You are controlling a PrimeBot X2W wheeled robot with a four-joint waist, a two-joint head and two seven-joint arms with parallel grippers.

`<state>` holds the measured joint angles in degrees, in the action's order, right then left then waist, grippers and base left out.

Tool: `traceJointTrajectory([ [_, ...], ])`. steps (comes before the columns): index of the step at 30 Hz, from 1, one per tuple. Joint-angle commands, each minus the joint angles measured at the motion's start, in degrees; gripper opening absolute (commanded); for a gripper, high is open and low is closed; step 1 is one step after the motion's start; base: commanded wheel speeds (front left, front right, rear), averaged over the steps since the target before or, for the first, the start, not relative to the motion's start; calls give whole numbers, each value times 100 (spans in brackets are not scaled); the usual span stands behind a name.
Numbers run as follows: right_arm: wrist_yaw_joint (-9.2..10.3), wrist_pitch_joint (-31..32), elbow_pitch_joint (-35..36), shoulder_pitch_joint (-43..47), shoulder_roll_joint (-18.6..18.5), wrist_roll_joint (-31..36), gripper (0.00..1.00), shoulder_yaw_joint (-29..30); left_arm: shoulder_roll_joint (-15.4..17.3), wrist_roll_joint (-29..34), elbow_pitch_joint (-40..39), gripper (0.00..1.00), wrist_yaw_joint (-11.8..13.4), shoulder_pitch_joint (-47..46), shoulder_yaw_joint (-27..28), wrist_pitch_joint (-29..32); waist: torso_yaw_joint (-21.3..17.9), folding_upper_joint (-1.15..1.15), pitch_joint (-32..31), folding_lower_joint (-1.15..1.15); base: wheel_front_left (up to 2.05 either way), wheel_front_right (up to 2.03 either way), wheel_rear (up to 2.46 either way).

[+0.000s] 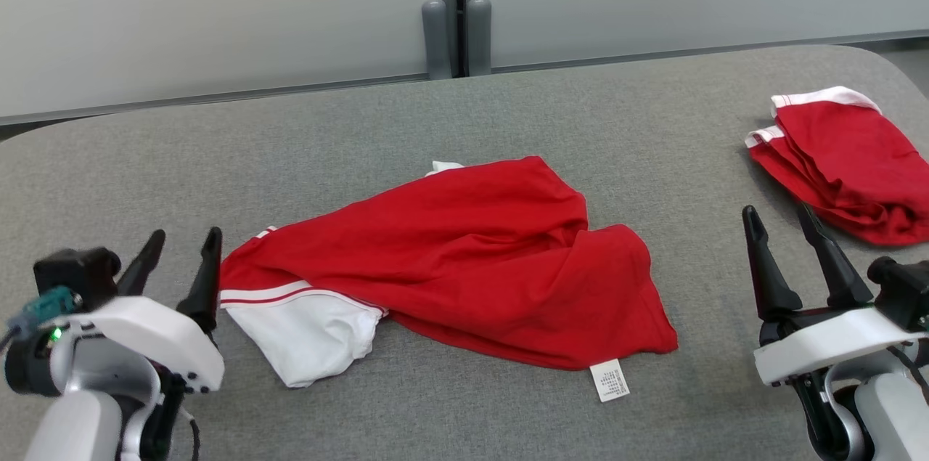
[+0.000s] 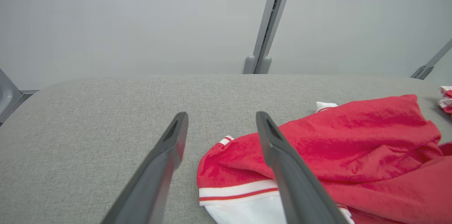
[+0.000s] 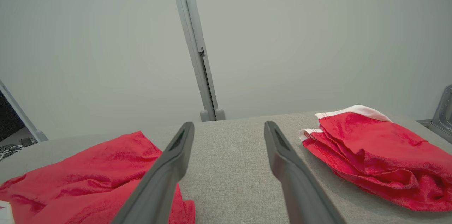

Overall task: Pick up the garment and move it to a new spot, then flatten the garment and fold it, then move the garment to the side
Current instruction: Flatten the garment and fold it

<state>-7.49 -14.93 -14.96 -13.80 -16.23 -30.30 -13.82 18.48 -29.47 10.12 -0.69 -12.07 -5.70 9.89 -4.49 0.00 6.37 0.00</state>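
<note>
A red garment (image 1: 464, 258) with a white sleeve and red-striped trim lies crumpled in the middle of the grey table (image 1: 508, 112); a white label sticks out at its front edge. It also appears in the left wrist view as the garment (image 2: 353, 146) and in the right wrist view as the garment (image 3: 88, 178). My left gripper (image 1: 185, 243) stands open just left of its sleeve end, holding nothing; its right finger (image 2: 282, 160) overlaps the cloth in view. To the garment's right, my right gripper (image 1: 780, 218) is open and empty.
A second red garment with white trim (image 1: 842, 163) lies bunched at the table's right edge, also seen as that bundle (image 3: 370, 153). A grey wall panel with a vertical post (image 1: 457, 11) stands behind the table. Bare grey table surface lies at the left and back.
</note>
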Motion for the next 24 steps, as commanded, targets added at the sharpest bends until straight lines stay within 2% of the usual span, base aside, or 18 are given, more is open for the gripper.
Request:
traceJointTrajectory([
  [1, -2, -37, -49, 95, 14, 51, 100, 69, -75, 95, -159, 100, 90, 188, -12, -145, 79, 0, -65, 0, 0, 0, 0],
  [6, -2, -33, -218, 220, 10, 116, 100, 160, -411, 307, -733, 100, 443, 868, -78, -760, 186, 0, -95, 0, 0, 0, 0],
  [10, -1, -33, -249, 276, 30, 117, 100, 230, -699, 220, -845, 100, 569, 1317, -225, -833, 248, 0, -107, 0, 0, 0, 0],
  [16, -2, -33, -270, 228, 57, 146, 100, 233, -765, -12, -589, 100, 442, 1611, -598, -65, 302, 0, -152, 0, 0, 0, 0],
  [20, -1, -33, -246, 181, 63, 131, 100, 176, -729, -165, -391, 100, 517, 1520, -603, 414, 259, 0, -112, 0, 0, 0, 0],
  [24, -2, -33, -239, 129, 34, 107, 100, 132, -725, -282, -133, 100, 394, 1330, -736, 777, 182, 0, 21, 0, 0, 0, 0],
])
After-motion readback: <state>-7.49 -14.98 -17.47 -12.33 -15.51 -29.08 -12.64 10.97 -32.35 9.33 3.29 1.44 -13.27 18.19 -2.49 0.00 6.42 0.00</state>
